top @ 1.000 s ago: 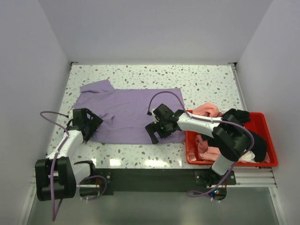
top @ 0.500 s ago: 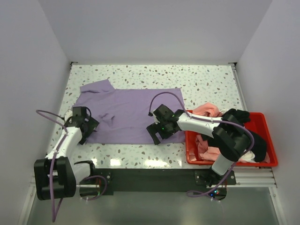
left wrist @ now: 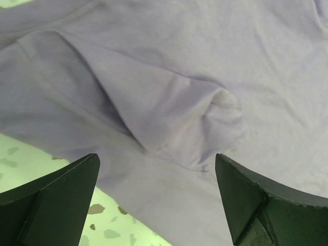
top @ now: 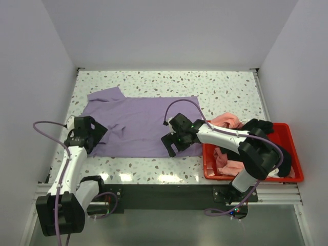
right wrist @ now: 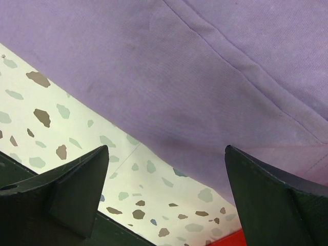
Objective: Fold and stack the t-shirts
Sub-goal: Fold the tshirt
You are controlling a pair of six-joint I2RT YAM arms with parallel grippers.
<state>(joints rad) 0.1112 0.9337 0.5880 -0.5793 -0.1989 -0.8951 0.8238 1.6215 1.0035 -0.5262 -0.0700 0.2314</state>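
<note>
One lavender t-shirt (top: 138, 123) lies flat on the table (top: 225, 92), long axis left to right, a sleeve pointing far-left, beside the red bin (top: 294, 177). Left wrist: left gripper (left wrist: 156, 205) jaws wide above its wrinkled cloth. Right wrist: right gripper (right wrist: 166, 200) spread wide over its near hem.

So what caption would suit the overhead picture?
Left gripper and right gripper, both open, poised at the near edge of a lavender t-shirt spread on a speckled table, red bin alongside.

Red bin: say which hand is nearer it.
Right. The right hand is just left of the bin; the left hand is far across the purple shirt.
</note>
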